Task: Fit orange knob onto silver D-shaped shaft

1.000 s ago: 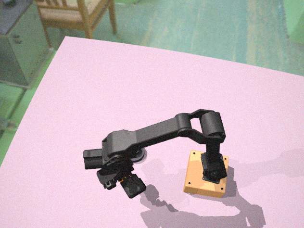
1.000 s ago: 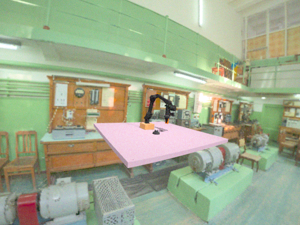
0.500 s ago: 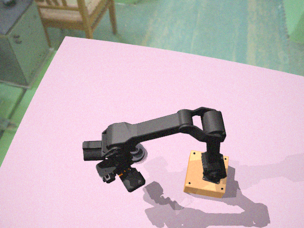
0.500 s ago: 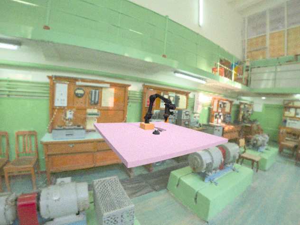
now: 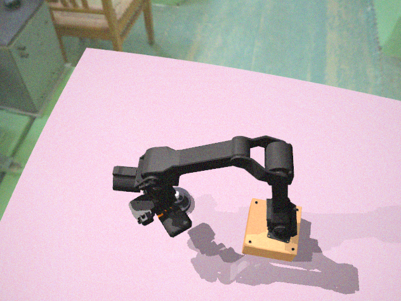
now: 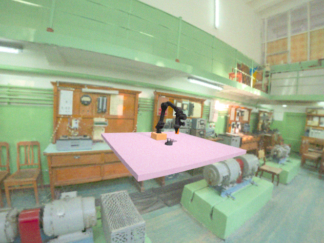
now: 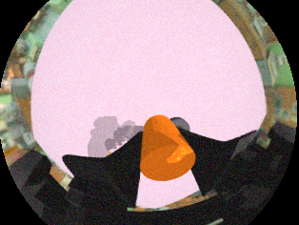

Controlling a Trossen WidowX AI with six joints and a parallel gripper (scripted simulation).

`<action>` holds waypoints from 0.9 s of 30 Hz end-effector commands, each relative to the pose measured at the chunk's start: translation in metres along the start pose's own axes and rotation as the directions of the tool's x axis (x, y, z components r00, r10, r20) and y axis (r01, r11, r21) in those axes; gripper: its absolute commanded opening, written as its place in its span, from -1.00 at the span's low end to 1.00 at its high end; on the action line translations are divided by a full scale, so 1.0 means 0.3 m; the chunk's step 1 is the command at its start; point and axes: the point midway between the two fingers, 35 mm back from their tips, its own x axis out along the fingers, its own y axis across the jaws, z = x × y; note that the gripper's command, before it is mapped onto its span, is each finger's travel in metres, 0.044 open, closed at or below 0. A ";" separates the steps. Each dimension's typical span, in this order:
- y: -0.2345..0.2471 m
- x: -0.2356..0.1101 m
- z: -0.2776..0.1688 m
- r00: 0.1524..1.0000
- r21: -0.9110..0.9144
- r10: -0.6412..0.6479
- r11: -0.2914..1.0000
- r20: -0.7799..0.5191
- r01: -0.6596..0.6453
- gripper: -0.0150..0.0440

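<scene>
The orange knob (image 6: 177, 132) (image 7: 164, 159) is held up above the table, its lower end pointing down in the exterior view. My gripper (image 6: 177, 129) (image 7: 159, 132) is shut on it; in the top view only slivers of orange show by the gripper. The round dark pedestal (image 5: 186, 198) (image 6: 168, 143) (image 7: 181, 124) stands on the table with its silver shaft (image 5: 177, 194) upright. The knob is off to one side of the pedestal and higher. In the wrist view the pedestal is partly hidden behind the knob and a finger. The knob's hole and the shaft's flat side cannot be made out.
The arm's base stands on an orange-tan block (image 5: 256, 223) (image 6: 158, 136) on the pink table (image 5: 129, 97) (image 6: 157, 157). The arm arches from it over the table. Arm shadows lie between the block and the pedestal. A chair and a cabinet stand beyond the table's edge.
</scene>
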 end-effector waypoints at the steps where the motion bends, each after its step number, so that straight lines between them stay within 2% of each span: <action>1: -0.038 0.018 -0.031 1.000 -0.002 0.001 1.000 0.001 -0.001 -0.49; 27: -0.221 0.108 -0.234 1.000 -0.003 -0.005 1.000 -0.006 0.005 -0.49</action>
